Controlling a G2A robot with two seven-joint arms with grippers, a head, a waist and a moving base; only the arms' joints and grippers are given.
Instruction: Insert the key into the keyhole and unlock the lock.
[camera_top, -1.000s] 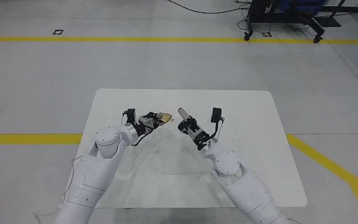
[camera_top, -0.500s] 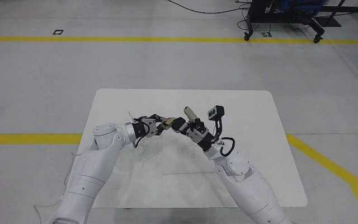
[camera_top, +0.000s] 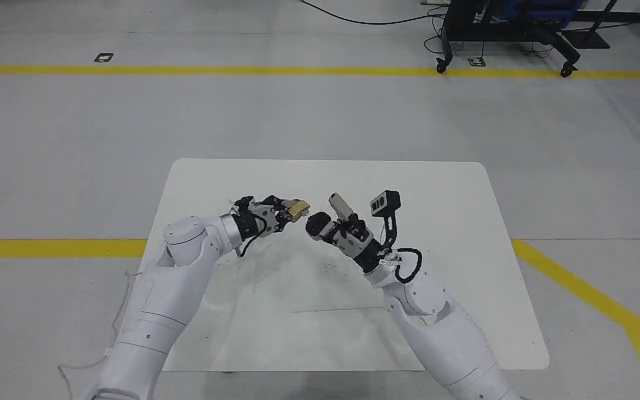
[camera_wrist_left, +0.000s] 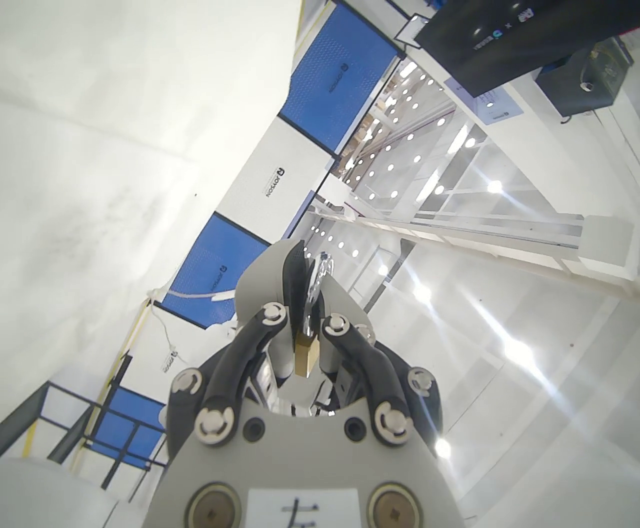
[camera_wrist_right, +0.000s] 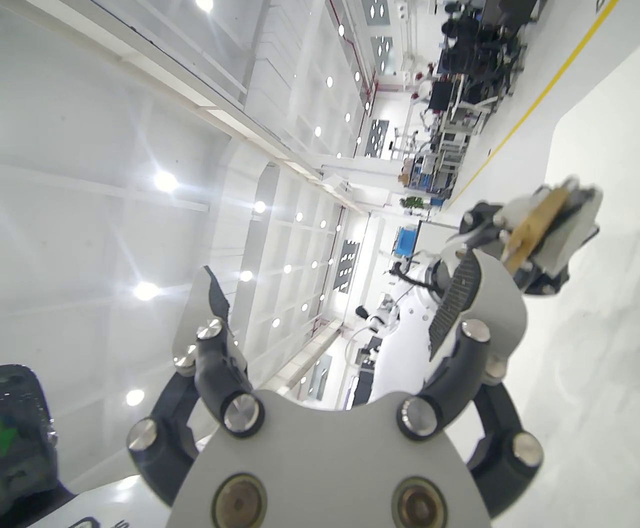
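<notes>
Above table (camera_top: 452, 198), brass lock (camera_wrist_left: 306, 356) in L tool (camera_wrist_left: 310, 282)

Small brass lock (camera_wrist_left: 305, 356), flat rectangular body, clamped between the fingers of the left gripper (camera_wrist_left: 311, 287). Held up off the table (camera_top: 440, 200), over its far left part. Seen edge-on from the left wrist, body deep in the grip, toward the palm. Shiny silver piece (camera_wrist_left: 317, 270) running from the body toward the fingertips; shackle or not, cannot tell. From the right wrist, tilted, narrow brass edge showing between the fingers.
</notes>
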